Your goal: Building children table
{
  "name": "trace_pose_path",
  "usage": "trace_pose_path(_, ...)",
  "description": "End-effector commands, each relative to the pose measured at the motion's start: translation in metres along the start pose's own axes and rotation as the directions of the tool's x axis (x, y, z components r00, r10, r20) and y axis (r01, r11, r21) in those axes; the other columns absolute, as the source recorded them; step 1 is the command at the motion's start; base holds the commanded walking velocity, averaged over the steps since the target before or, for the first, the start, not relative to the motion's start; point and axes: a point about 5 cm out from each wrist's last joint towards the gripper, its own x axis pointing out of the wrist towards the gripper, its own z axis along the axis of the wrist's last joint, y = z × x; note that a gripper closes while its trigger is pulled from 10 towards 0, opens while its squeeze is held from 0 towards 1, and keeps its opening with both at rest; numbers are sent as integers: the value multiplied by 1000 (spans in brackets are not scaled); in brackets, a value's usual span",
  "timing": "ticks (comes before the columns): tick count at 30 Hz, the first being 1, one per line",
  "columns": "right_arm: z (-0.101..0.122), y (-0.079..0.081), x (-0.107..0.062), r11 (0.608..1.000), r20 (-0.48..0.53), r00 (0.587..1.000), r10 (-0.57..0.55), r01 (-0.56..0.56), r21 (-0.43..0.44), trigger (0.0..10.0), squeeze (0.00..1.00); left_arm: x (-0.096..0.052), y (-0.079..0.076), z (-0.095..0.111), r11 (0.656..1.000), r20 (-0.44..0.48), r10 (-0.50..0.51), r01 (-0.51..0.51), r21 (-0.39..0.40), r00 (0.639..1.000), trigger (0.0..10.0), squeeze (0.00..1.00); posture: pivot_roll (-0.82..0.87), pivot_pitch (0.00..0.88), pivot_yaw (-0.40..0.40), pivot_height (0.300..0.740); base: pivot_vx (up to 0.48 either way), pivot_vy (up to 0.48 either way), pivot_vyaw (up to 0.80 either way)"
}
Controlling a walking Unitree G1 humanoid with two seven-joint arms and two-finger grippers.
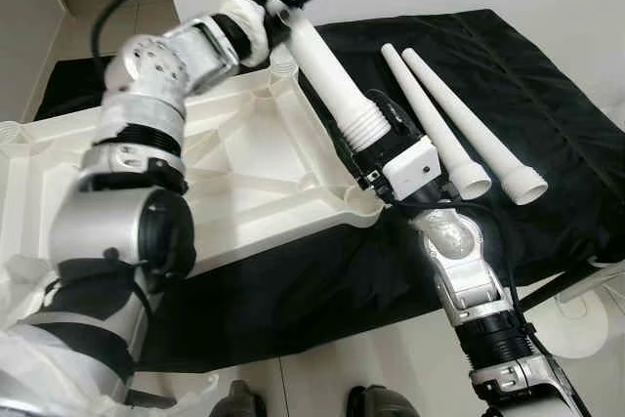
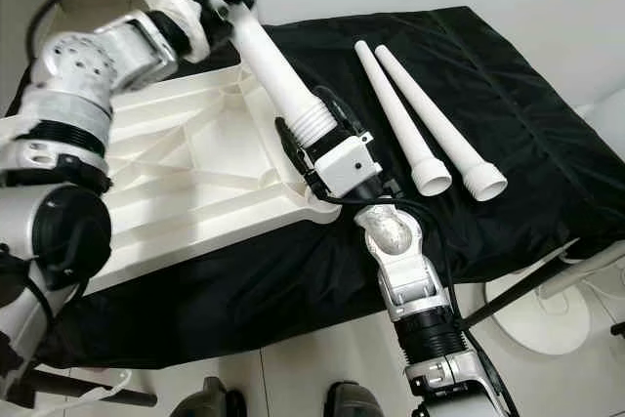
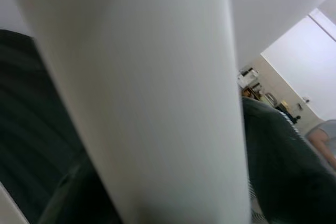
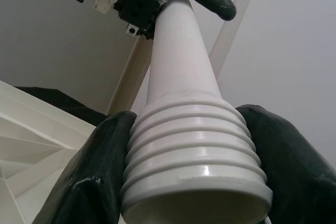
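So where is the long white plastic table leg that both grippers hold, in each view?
Left eye: long white plastic table leg, top centre, running diagonally.
Right eye: same diagonal, upper centre-left.
Left wrist: wide blurred white column across the frame.
Right wrist: threaded end between black fingers.
Shared landmark: overturned white plastic tabletop.

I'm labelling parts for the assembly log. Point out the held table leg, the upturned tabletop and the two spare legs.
held table leg (image 1: pixel 327 70), left eye view, mid shaft.
upturned tabletop (image 1: pixel 256 165), left eye view, ribbed underside.
spare legs (image 2: pixel 437 124), right eye view, shaft of the right one.
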Motion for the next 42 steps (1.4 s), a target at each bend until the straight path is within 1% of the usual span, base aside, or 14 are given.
trace_pose_path(1,2,5,0,1000,9,1000,14,-14,3,10000,0,1,-8,5,994,7,-112,111,20,994,0,0,-117,71,83,740,0,0,0)
trace_pose_path(11,0,9,0,1000,9,1000,12,-12,7,10000,0,-1,-5,17,996,45,-87,86,23,995,0,0,-109,56,86,740,0,0,0)
trace_pose_path(12,1,9,1,1000,11,1000,10,-11,14,10000,0,0,-6,19,996,40,-83,82,23,996,10000,0,-103,49,72,740,0,0,0)
trace_pose_path(13,0,10,1,1000,6,1000,2,-2,30,10000,196,1,-6,19,997,35,-70,69,27,997,10000,0,-92,98,64,740,0,0,0)
trace_pose_path(14,0,10,1,1000,6,1000,2,-2,30,10000,196,1,-6,19,997,35,-70,69,27,997,10000,0,-92,98,64,740,0,0,0)
trace_pose_path(15,-1,11,2,998,3,1000,0,0,63,10000,1000,2,-5,19,998,38,-52,51,22,998,10000,0,-89,93,80,740,0,0,0)
trace_pose_path(19,-2,11,4,993,-14,999,-38,39,110,10000,1000,2,-3,23,997,62,-41,38,62,997,10000,0,-81,134,72,740,0,0,0)
trace_pose_path(20,-3,10,5,990,-27,998,-58,61,126,10000,667,1,0,22,996,64,-22,16,90,998,10000,0,-77,128,71,740,0,0,0)
trace_pose_path(21,-3,10,5,990,-27,998,-58,61,126,10000,667,1,0,22,996,64,-22,16,90,998,10000,0,-77,128,71,740,0,0,0)
trace_pose_path(22,-3,10,6,988,-36,997,-70,74,138,10000,0,0,2,22,994,64,-6,0,106,998,10000,0,-77,128,71,740,0,0,0)
trace_pose_path(25,-7,6,8,966,-91,989,-116,134,220,10000,0,-1,5,21,980,60,26,-37,195,998,10000,0,-71,108,65,740,0,0,0)
trace_pose_path(34,-25,1,16,949,-268,957,-110,181,257,10000,0,4,-8,24,910,146,25,-83,405,989,10000,0,-74,130,62,740,0,0,0)
trace_pose_path(38,-25,3,24,960,-289,954,-82,154,234,10000,0,10,-21,2,855,116,-22,-41,516,993,10000,0,-79,124,63,740,0,0,0)
trace_pose_path(42,-21,4,28,958,-279,959,-52,126,256,10000,0,12,-26,-9,837,99,-37,-23,547,994,10000,0,-82,116,63,740,0,0,0)
